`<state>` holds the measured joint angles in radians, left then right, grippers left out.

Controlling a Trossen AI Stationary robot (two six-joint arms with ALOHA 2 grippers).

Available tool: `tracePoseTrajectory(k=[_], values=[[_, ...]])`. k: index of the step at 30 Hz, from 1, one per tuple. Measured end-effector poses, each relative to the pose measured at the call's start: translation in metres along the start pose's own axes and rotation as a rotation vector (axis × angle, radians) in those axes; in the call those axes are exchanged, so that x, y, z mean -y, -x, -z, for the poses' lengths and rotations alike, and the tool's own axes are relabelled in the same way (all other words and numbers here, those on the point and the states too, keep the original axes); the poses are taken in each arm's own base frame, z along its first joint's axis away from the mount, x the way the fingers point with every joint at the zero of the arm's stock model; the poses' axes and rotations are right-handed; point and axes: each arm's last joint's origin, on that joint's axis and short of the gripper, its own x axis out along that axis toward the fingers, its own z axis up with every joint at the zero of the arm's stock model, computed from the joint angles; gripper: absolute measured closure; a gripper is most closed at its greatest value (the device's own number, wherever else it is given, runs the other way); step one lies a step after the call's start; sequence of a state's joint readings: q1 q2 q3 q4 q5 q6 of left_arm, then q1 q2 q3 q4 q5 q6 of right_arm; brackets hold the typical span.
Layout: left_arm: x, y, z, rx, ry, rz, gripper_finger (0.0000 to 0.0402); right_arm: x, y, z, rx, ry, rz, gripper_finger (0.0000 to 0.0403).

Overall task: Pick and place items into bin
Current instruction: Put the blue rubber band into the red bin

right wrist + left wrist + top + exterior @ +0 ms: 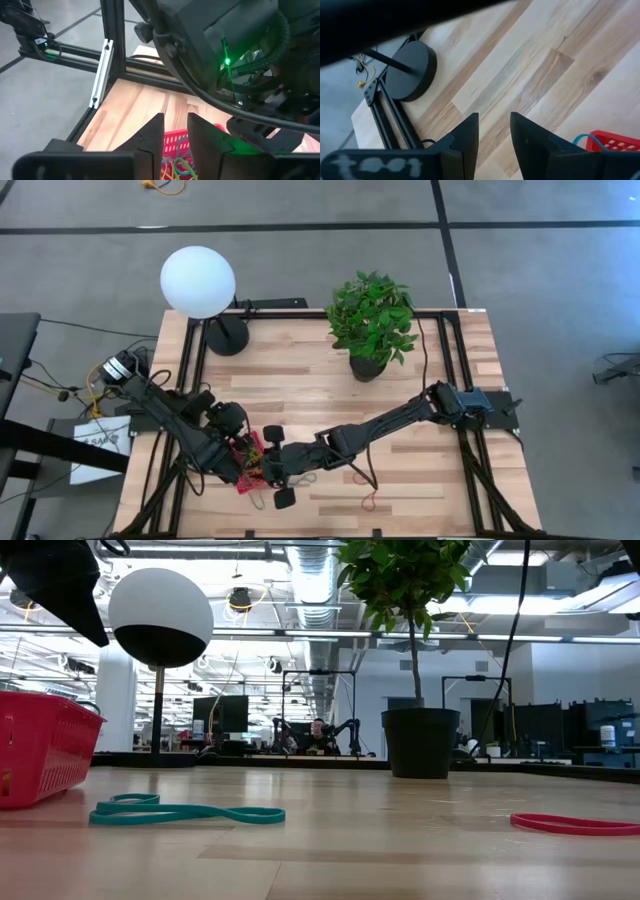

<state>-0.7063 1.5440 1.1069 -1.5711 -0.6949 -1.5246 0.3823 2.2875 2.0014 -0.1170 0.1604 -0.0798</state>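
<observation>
The red mesh basket (247, 467) stands near the table's near-left edge, and it shows in the low view (40, 745) too. Coloured bands (178, 167) lie inside it. A teal band (185, 812) and a red band (575, 824) lie flat on the wood, and the high view also shows the red band (372, 502). My right gripper (175, 131) reaches across from the right and hangs over the basket, open by a narrow gap, with nothing between its fingers. My left gripper (495, 131) is also slightly open and empty, raised beside the basket's far-left side (615, 142).
A globe lamp (198, 280) on a black round base (410, 70) stands at the far left. A potted plant (370, 330) stands at the far middle. Black frame rails run along the table's left and right sides. Bare wood lies between the plant and the basket.
</observation>
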Motion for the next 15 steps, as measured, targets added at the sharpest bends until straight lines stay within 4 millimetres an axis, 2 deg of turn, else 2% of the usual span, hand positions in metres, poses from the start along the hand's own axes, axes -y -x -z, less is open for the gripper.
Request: tracePoseTrajectory(k=[3,6,11,15], values=[[0.0,0.0,0.0,0.0,0.0,0.0,0.0299,0.003,0.001,0.004,-0.053,0.006,0.001,0.032],[0.0,0.0,0.0,0.0,-0.001,0.0,0.0299,0.005,0.016,0.006,-0.195,0.002,-0.007,0.0321],[0.006,0.002,0.002,0.01,-0.045,0.057,0.0299,0.003,0.07,-0.003,-0.464,-0.115,-0.001,0.0325],[0.026,0.011,0.006,0.06,-0.184,0.245,0.0299,-0.01,0.107,-0.003,-0.641,-0.128,0.044,0.0326]])
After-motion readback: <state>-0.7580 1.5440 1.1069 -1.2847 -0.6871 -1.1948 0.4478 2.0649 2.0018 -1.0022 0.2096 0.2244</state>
